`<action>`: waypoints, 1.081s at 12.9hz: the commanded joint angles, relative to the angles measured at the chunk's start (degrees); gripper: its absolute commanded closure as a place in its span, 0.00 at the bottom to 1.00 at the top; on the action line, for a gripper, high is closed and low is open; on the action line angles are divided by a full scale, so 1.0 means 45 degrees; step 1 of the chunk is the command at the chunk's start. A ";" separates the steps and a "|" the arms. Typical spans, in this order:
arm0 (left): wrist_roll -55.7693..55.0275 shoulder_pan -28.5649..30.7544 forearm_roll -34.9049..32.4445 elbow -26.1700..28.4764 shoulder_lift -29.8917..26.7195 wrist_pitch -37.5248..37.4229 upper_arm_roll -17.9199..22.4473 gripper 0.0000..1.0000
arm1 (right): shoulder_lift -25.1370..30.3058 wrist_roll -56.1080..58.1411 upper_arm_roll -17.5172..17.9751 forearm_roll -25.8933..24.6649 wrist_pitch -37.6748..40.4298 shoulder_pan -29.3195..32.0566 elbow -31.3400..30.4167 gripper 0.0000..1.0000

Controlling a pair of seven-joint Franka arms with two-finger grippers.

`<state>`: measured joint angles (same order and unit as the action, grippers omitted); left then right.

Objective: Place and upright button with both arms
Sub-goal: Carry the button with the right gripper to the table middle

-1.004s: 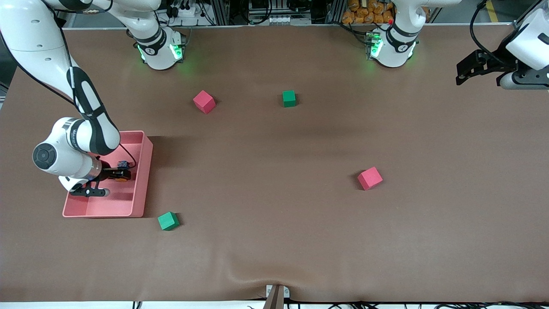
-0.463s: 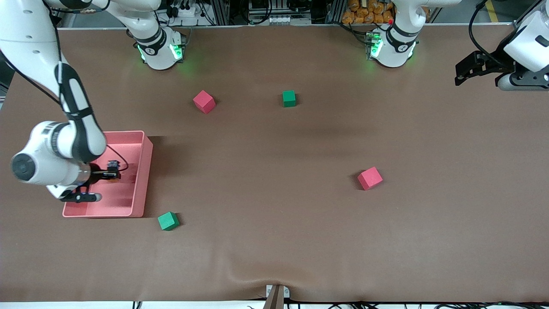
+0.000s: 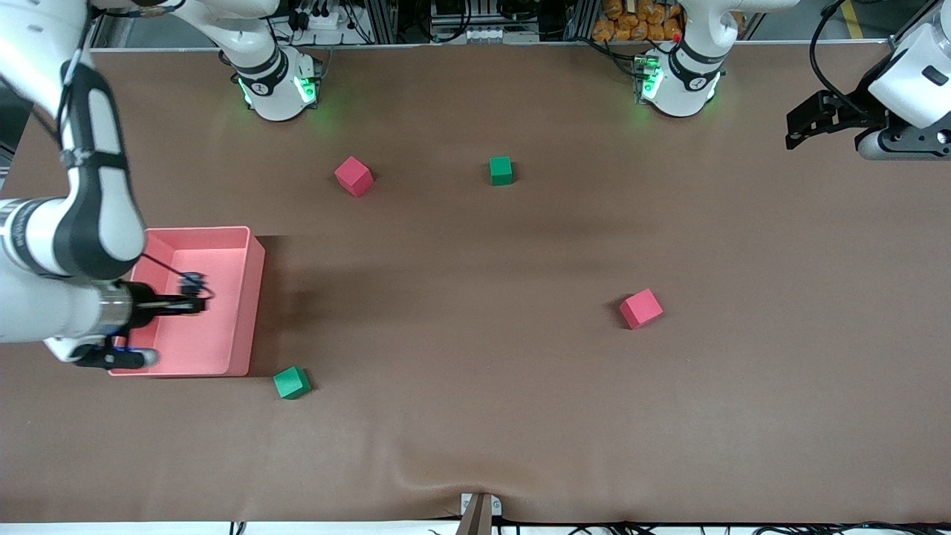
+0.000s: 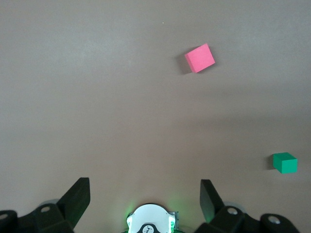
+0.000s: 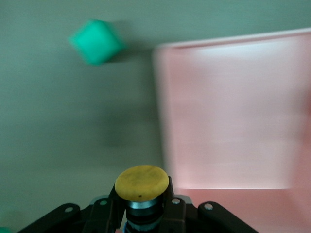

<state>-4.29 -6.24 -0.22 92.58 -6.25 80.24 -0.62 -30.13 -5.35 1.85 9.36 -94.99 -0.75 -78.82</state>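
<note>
Button (image 5: 141, 183) is clamped in the right gripper (image 3: 195, 303) over the pink bin (image 3: 252, 297) at frame left, placing and uprighting undone; left gripper (image 4: 145, 196) waits, jaws wide.

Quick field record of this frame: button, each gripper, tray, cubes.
button: small push-button with round yellow cap, held up over the tray
right gripper: shut on button, over the pink plastic tray
left gripper: open, waiting above the left arm's end of the table
cubes: two pink foam cubes, two green foam cubes on the brown table
</note>
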 commanded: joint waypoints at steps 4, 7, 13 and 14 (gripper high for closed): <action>0.0212 -0.0001 0.0087 0.0032 -0.0017 0.0059 0.0002 0.00 | -0.1756 -0.5227 0.0351 0.0830 -0.2943 -0.4472 0.1634 1.00; 0.0212 -0.0001 0.0087 0.0032 -0.0036 0.0059 0.0002 0.00 | -0.3415 -0.6056 0.0332 0.0811 -0.4960 -0.6506 0.2201 1.00; 0.0212 -0.0001 0.0087 0.0051 -0.0017 0.0059 0.0002 0.00 | -0.6115 -0.7503 0.0000 -0.0634 -0.7014 -0.9186 0.3237 1.00; 0.0212 -0.0020 0.0087 0.0051 -0.0017 0.0059 -0.0018 0.00 | -0.6194 -0.7522 0.0000 -0.0635 -0.7054 -0.9382 0.3257 1.00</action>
<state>-4.29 -6.24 -0.22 92.93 -6.23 80.25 -0.65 -55.79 -38.23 2.57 7.84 -127.51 -41.83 -67.94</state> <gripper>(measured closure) 0.000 0.661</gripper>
